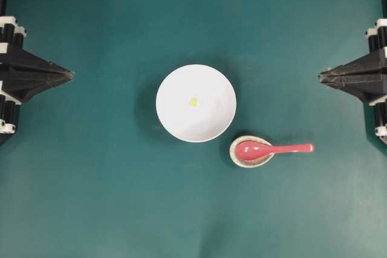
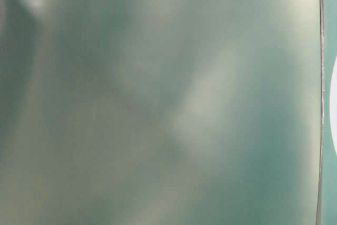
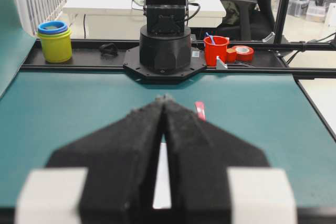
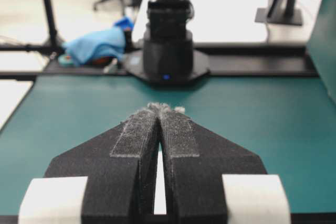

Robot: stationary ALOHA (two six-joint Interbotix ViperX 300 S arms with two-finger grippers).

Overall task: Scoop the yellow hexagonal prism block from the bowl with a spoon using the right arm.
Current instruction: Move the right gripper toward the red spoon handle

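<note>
The white bowl [image 1: 196, 103] sits at the table's middle with the tiny yellow hexagonal prism block [image 1: 193, 102] on its floor. The pink-red spoon [image 1: 272, 148] lies to the bowl's lower right, its scoop resting in a small speckled dish [image 1: 239, 158] and its handle pointing right. My right gripper [image 1: 320, 77] is shut and empty at the right edge, far from the spoon; its tips [image 4: 161, 109] meet in the wrist view. My left gripper [image 1: 72, 75] is shut and empty at the left edge, tips [image 3: 165, 98] together. A sliver of the spoon handle [image 3: 200, 110] shows behind them.
The green mat [image 1: 109, 185] covers the whole table. The table-level view is a blurred green surface with a sliver of the white bowl [image 2: 334, 109] at its right edge. Each wrist view faces the opposite arm's black base [image 3: 165, 51] [image 4: 168, 56] across the table.
</note>
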